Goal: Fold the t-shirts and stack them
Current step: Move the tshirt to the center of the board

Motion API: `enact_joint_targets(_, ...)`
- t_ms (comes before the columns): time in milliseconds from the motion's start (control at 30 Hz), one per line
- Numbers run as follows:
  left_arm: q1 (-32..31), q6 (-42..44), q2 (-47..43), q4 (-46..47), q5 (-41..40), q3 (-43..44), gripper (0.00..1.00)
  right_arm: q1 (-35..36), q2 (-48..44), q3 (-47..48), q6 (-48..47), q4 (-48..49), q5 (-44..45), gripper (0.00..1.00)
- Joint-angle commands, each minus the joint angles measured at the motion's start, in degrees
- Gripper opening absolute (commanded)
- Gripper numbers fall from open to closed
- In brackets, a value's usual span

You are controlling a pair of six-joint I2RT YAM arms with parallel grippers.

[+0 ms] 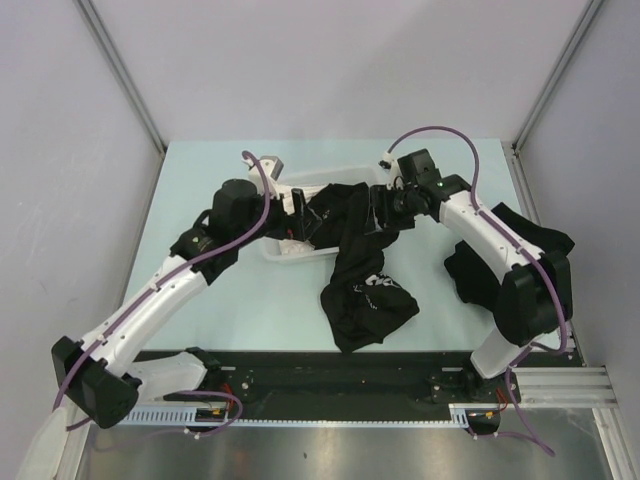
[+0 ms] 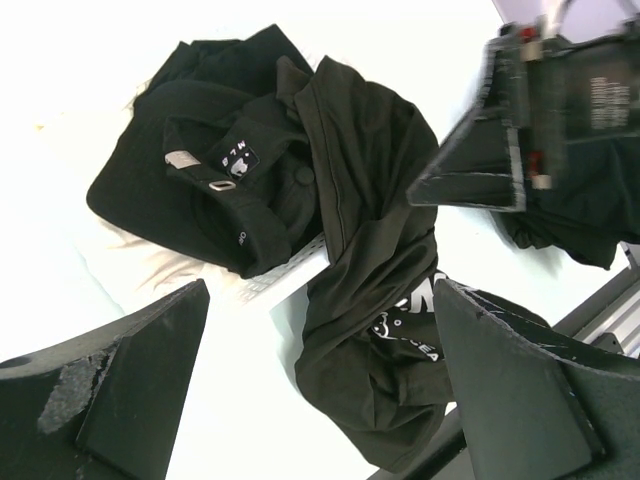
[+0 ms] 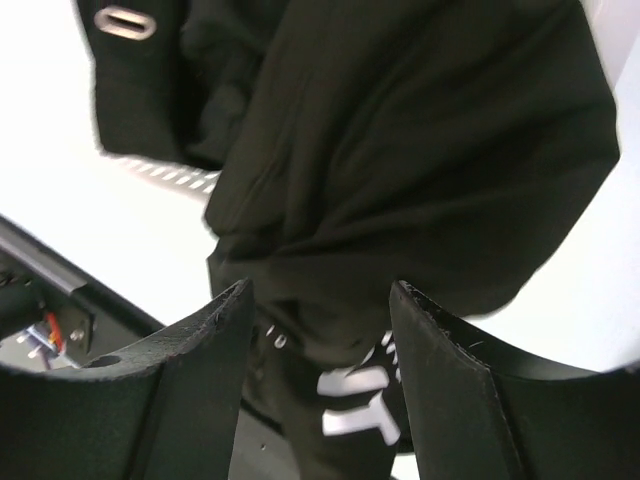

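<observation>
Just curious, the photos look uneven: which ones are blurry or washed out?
Top view: sharp, evenly lit. Left wrist view: table and basket glare almost to white. Right wrist view: shirt smeared, out of focus.

Left arm (image 1: 170, 285), right arm (image 1: 490, 232): white link shells, black joint housings. Purple cables (image 1: 440, 130) run along each. Fingers (image 2: 130, 400) black, wedge-shaped, edges scuffed grey.

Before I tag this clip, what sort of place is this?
Probably a robot lab cell: bare grey walls around a pale table, two arms mounted at its near edge, black shirts heaped on it.
</observation>
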Motion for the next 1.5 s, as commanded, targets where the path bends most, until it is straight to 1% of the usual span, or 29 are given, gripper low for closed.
enact_joint_targets(0,-0.3,0.1,-3.1,0.1,-1.2,-1.3,0.99,-0.1,2.6,0.9,-1.0,3.8,2.2,0.62)
enact_joint_targets(133,-0.3,-0.2,-4.2,-0.3,-1.6,-2.1,1.00,-0.2,4.1,1.0,-1.1,4.0,2.0,0.61)
enact_joint_targets(167,-0.3,-0.4,-4.2,-0.3,-1.8,-2.4,1.00,-0.2,4.4,0.9,-0.7,4.3,0.7,0.60)
enact_joint_targets(233,-0.3,-0.6,-4.4,-0.2,-1.9,-2.5,0.99,0.0,5.2,0.9,-0.2,4.8,-0.6,0.53)
enact_joint_targets(267,-0.3,-0.8,-4.4,-0.2,-1.9,-2.6,0.99,0.0,5.5,1.0,0.1,5.5,-1.2,0.48)
enact_joint_targets(333,-0.3,-0.9,-4.5,-0.1,-1.9,-2.6,0.99,0.3,6.2,0.9,0.6,5.7,-2.9,0.27)
enact_joint_targets(367,-0.3,-0.9,-4.5,-0.2,-1.9,-2.6,0.99,0.6,6.4,0.9,0.5,6.2,-3.7,0.16)
enact_joint_targets(400,-0.3,-0.9,-4.5,-0.2,-2.0,-2.6,1.00,0.8,6.5,0.9,0.7,6.2,-4.5,0.00)
enact_joint_targets(667,-0.2,-0.8,-3.8,0.4,-1.7,-2.7,0.99,3.8,4.3,1.1,2.7,7.8,-10.1,0.00)
enact_joint_targets(767,-0.3,-0.9,-3.2,0.8,-1.5,-2.5,1.00,5.0,3.4,1.1,5.3,9.0,-16.7,0.00)
enact_joint_targets(833,-0.2,-0.6,-2.9,0.8,-1.8,-2.1,0.99,6.2,3.0,1.1,6.5,9.6,-19.5,0.00)
enact_joint_targets(933,-0.3,0.2,-2.7,0.6,-2.6,-1.5,0.99,10.1,2.6,1.1,6.6,9.8,-21.9,0.00)
enact_joint_targets(1033,-0.2,0.9,-3.2,0.2,-4.1,-0.9,0.99,14.2,2.4,1.2,6.3,8.8,-21.0,0.00)
enact_joint_targets(1067,-0.3,1.1,-4.1,0.5,-7.1,-1.0,0.99,15.0,2.7,1.2,6.3,8.3,-21.1,0.00)
enact_joint_targets(1167,-0.3,1.6,-6.3,1.1,-11.4,-1.5,1.00,16.7,3.3,1.6,6.0,7.8,-22.6,0.00)
enact_joint_targets(1267,-0.2,2.1,-8.6,1.0,-16.0,-2.2,0.99,16.8,4.0,2.1,6.0,7.8,-24.4,0.00)
enact_joint_targets(1400,-0.2,2.5,-10.9,0.3,-19.9,-3.1,0.99,17.1,7.2,3.3,5.9,5.9,-28.4,0.00)
enact_joint_targets(1467,-0.3,2.5,-11.5,0.0,-20.6,-3.6,1.00,17.5,9.1,3.9,5.7,5.3,-30.3,0.00)
